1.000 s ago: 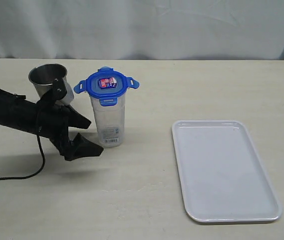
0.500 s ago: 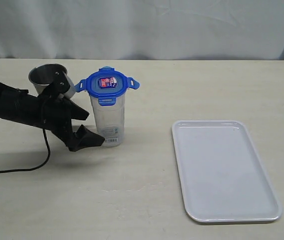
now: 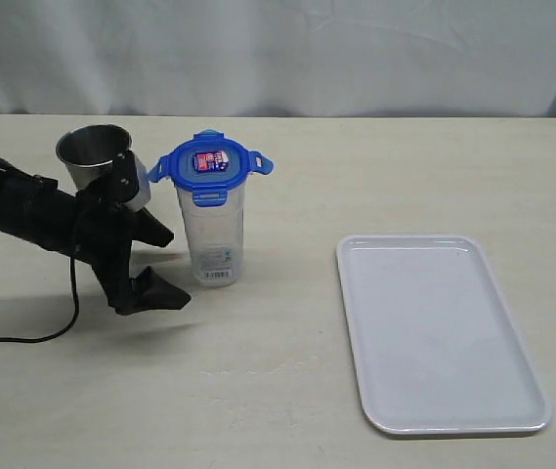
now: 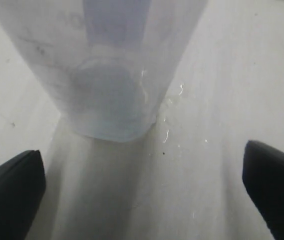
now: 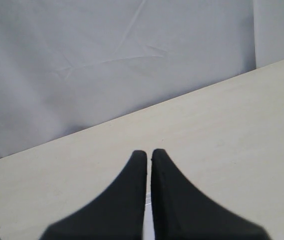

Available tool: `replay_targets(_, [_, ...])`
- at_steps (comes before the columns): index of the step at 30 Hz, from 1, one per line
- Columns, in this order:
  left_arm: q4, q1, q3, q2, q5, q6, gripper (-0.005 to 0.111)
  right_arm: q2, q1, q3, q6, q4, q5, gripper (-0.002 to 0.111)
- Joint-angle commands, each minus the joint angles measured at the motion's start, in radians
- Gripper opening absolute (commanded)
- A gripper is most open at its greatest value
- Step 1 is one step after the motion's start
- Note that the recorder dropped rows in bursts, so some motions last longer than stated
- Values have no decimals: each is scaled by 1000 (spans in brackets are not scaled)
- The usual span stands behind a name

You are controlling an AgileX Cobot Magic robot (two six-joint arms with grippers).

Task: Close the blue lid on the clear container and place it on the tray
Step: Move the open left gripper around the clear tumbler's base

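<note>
No writing can be read anywhere. The small sticker (image 3: pixel 210 160) on top of the blue lid (image 3: pixel 235 169) shows only red and white patches, too small to make out. The white barcode label (image 3: pixel 218 258), low on the clear container (image 3: pixel 214 227), is equally illegible.

Pale beige table (image 3: pixel 258 391) fills most of frame, wrinkled white cloth backdrop (image 3: pixel 278 49) across top, soft even light, faint shadows.
</note>
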Motion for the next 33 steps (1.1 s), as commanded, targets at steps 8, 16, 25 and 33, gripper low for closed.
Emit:
replay_targets(8, [94, 148, -93, -1, 193, 30, 105, 4, -3, -4, -6, -13, 0, 4])
replay_targets(16, [109, 175, -162, -1, 450, 30, 105, 4, -3, -4, -6, -13, -4, 4])
replay_targets(25, [143, 195, -196, 69, 450, 30, 105, 4, -3, -4, -6, -17, -4, 4])
replay_targets(33, [87, 62, -232, 153, 339, 30, 105, 4, -3, -4, -6, -17, -4, 4])
